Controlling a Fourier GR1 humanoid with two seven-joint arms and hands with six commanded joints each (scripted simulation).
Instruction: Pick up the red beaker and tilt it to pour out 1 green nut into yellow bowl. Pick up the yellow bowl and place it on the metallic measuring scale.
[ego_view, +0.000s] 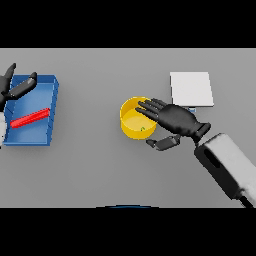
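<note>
The yellow bowl stands on the grey table near the middle, with a small green nut inside it. My right hand reaches over the bowl's right rim, fingers straight across the top and thumb below the bowl's near side; it is open. The metallic measuring scale lies flat just behind and to the right of the bowl. The red beaker lies on its side in a blue tray at the far left. My left hand hovers open at the tray's back left corner.
The blue tray's walls rise around the red beaker at the table's left edge. Grey table surface stretches between the tray and the bowl and along the near side.
</note>
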